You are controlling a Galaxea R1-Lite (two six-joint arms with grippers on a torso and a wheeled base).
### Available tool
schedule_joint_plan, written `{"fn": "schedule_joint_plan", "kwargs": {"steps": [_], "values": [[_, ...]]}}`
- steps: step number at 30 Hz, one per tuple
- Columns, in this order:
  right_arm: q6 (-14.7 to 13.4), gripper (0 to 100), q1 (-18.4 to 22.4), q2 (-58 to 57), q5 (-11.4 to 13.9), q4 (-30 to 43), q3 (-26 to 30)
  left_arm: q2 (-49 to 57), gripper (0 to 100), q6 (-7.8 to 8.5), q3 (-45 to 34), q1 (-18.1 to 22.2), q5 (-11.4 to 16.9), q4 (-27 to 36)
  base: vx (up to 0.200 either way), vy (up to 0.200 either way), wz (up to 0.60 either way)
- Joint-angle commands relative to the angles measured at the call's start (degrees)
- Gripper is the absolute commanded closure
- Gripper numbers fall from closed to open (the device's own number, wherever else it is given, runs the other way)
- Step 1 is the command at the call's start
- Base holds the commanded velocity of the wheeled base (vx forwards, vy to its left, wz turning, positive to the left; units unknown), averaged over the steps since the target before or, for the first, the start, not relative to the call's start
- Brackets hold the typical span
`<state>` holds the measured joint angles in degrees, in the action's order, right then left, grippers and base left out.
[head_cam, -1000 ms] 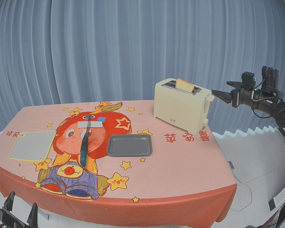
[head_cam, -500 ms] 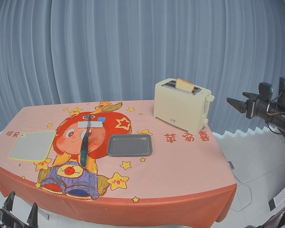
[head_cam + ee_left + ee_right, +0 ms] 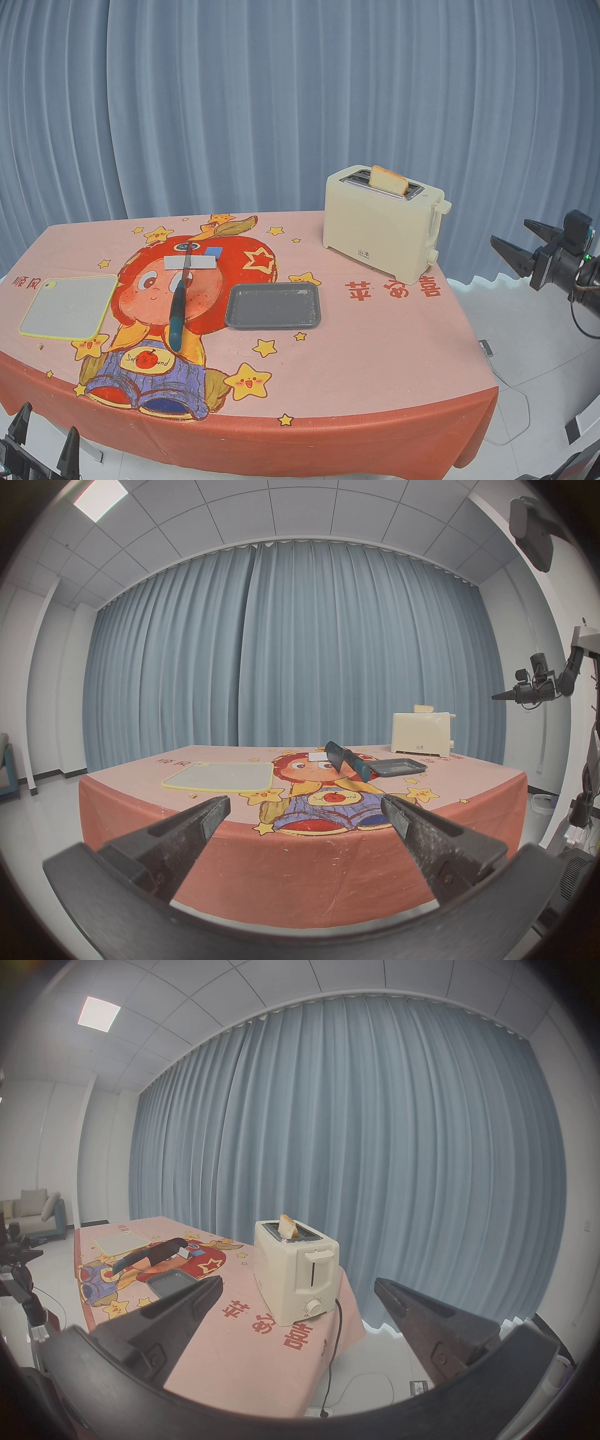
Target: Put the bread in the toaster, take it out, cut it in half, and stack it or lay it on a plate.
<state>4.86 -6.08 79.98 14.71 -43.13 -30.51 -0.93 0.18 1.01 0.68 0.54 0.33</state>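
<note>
The right gripper is held wide open and empty, off the table's edge at 3 o'clock from the toaster, with open air between. The bread is seen upright in its slot. The left gripper is likewise spread, empty.

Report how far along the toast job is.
Done: the bread stands in the toaster, poking up. In hand: nothing; the right tool hangs open beside the table, the left tool open in front of it. Left: lift the bread out, halve it with the knife on the cutting board, lay it on the gray plate.
</note>
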Motion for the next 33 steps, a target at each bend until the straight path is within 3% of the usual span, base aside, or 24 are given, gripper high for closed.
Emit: {"fn": "schedule_joint_plan", "kwargs": {"steps": [1,4,10,16,33], "values": [[-0.2,0,0.0,-0.1,0.1,-4.1,5.7,0.9,0,-0.01,-1.0,0.0,0.0,0.0,0.0,0.0,0.0],[-0.7,0,-0.2,-0.1,-0.1,-6.6,7.2,0.9,0,-0.01,-1.0,0.0,0.0,0.0,0.0,0.0,0.0],[-1.8,0,-0.2,0.0,-4.2,-9.3,9.2,0.9,0,-0.01,-1.0,0.0,0.0,0.0,0.0,0.0,0.0],[-3.0,0,-0.5,0.1,-4.5,-11.6,10.1,0.9,0,-0.01,-1.0,0.0,0.0,0.0,0.0,0.0,0.0],[-2.8,0,-2.6,2.4,-4.6,-11.7,14.6,0.9,0,-0.01,-1.0,0.0,0.0,0.0,0.0,0.0,0.0]]}}
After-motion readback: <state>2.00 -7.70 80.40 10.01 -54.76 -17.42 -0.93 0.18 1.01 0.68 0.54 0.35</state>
